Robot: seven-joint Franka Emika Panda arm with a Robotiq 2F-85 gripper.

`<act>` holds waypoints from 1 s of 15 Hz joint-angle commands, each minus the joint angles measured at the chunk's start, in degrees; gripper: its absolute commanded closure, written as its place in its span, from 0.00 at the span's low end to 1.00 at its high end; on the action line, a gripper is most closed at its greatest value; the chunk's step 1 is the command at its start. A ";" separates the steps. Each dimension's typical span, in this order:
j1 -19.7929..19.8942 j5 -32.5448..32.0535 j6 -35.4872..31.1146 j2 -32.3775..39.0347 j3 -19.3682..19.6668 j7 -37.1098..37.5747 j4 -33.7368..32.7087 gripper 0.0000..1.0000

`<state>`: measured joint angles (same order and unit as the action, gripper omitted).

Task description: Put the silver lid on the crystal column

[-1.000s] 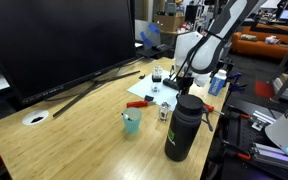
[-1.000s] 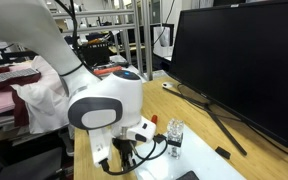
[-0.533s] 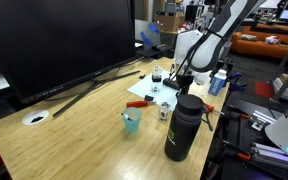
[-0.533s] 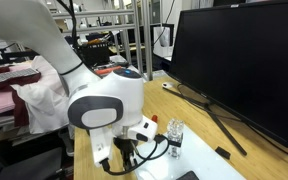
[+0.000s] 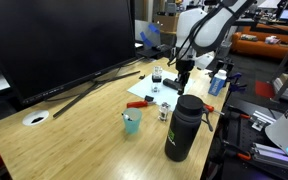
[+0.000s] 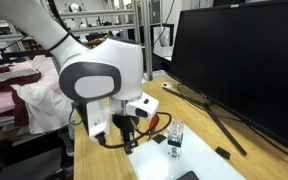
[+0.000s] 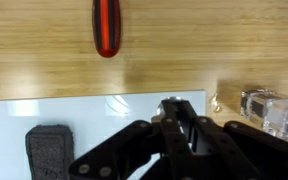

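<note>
The crystal column (image 5: 157, 76) is a small clear cylinder with a darker top, standing by the white sheet (image 5: 147, 89). It also shows in an exterior view (image 6: 174, 139) and at the right edge of the wrist view (image 7: 271, 108). My gripper (image 5: 183, 73) hangs above the sheet, beside the column and apart from it. In the wrist view the gripper (image 7: 176, 104) has its jaws closed together, with a small silvery piece, the silver lid (image 7: 172, 99), at their tips. In an exterior view the gripper (image 6: 131, 141) points down, left of the column.
A tall black bottle (image 5: 183, 128) stands near the table's front edge, with a teal cup (image 5: 132, 122) to its left. A red-handled tool (image 7: 105, 27) lies on the wood. A dark grey block (image 7: 48, 152) sits on the sheet. A large monitor (image 5: 59, 40) stands behind.
The arm has lifted: the gripper now sits higher above the white sheet than half a second ago. The column, cup and bottle have not moved.
</note>
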<state>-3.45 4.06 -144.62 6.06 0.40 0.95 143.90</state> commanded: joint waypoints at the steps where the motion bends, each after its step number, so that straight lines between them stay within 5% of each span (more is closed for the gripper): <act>1: 0.58 0.19 6.58 -5.32 -0.93 2.16 -0.26 0.97; 4: 0.46 0.30 9.50 -8.82 -1.22 3.60 -0.65 0.97; 11: 0.41 3.35 4.48 -11.13 -1.24 1.75 -0.43 0.97; 12: 0.48 1.58 5.68 -10.93 -1.50 2.77 -0.54 0.88; 15: 0.47 2.03 5.24 -10.93 -1.49 2.77 -0.54 0.88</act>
<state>-3.51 6.05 -139.51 -4.85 -0.57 3.76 143.43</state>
